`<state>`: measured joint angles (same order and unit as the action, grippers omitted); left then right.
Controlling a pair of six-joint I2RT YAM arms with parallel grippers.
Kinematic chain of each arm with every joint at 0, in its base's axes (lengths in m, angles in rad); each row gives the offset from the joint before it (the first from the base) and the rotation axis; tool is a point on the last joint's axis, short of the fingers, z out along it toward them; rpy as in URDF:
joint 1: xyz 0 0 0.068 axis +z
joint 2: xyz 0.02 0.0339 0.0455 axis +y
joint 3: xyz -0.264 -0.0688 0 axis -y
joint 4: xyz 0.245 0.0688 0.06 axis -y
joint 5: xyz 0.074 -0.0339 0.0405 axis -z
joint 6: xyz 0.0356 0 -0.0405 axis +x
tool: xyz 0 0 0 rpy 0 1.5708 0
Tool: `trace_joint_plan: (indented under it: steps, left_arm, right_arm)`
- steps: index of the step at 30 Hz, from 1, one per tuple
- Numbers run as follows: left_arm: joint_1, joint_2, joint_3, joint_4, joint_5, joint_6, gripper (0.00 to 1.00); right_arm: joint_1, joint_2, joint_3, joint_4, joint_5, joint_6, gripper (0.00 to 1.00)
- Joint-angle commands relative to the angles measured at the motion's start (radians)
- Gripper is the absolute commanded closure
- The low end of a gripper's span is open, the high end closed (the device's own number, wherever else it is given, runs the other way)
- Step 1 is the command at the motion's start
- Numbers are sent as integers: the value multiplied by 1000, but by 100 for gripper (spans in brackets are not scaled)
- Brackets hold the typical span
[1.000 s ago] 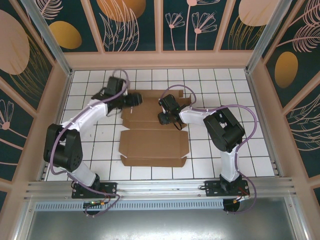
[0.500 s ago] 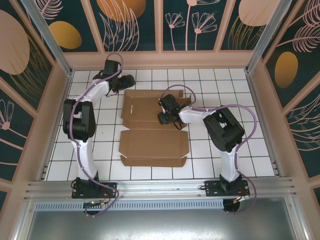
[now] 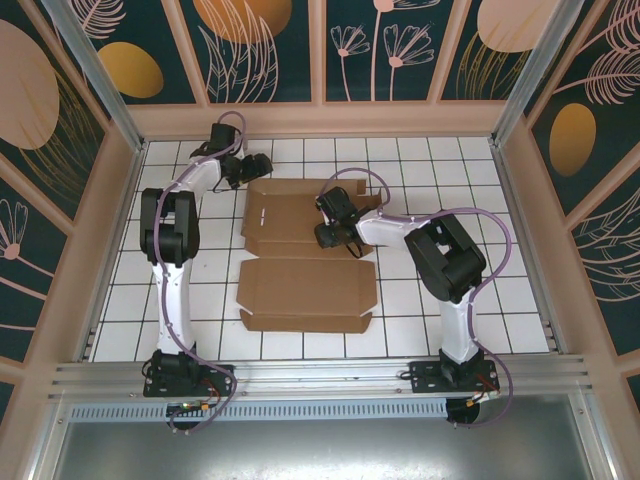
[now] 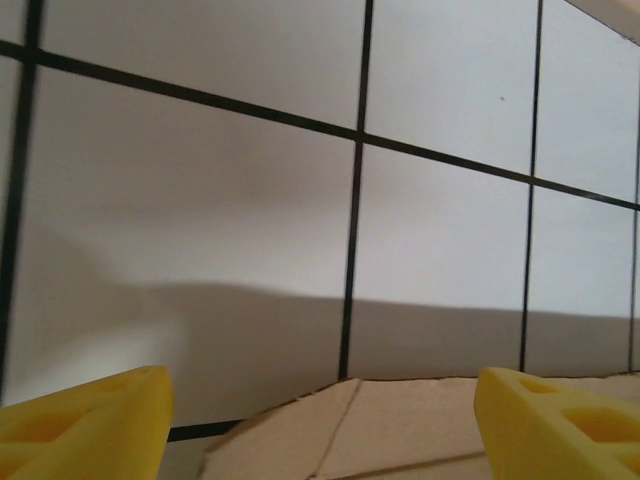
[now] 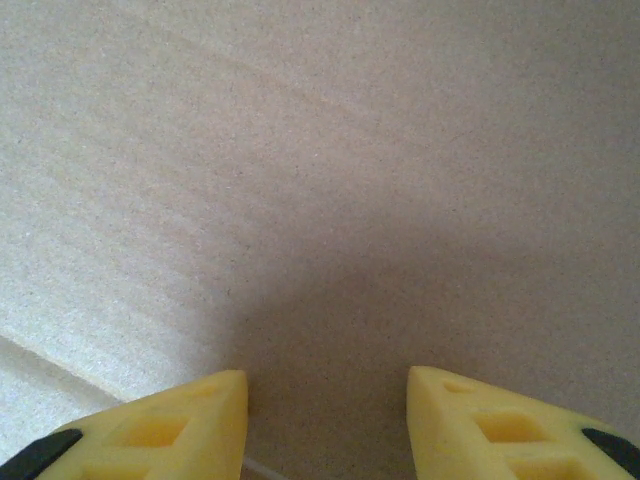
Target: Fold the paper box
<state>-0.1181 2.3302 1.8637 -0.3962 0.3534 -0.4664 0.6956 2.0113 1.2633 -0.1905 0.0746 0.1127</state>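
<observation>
Well, my left gripper is spread wide and holds nothing, just beside the far left corner of the box. My right gripper is partly spread and empty, with its tips down by the cardboard. The box lies flat in the middle of the surface. I think the right should press it down while the left lifts that corner flap slowly. The top view shows the whole box; my left wrist shows that corner close up.

White tiled table with black grid lines, enclosed by dark floral wall panels
</observation>
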Motion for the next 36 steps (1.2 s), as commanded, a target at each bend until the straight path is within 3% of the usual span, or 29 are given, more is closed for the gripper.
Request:
trace_joint_plan:
  steps: [1,12,26,30,36]
  left_arm:
    - [0,13,-8,34,91,-30,23]
    - [-6,-27,-64,138,267,-128,28]
    - [-49,93,35,109,306,-150,28]
    - [-40,38,56,68,231,-118,29]
    - [-14,-195,64,45,43,-96,29]
  right_arm:
    - [7,96,-28,-124,-29,0,55]
    - [8,118,-24,-118,-35,4,54]
    - [8,144,-16,-134,-26,1,54]
    - [8,136,-16,-139,-15,0,55]
    - [5,66,-16,-138,-21,4,54]
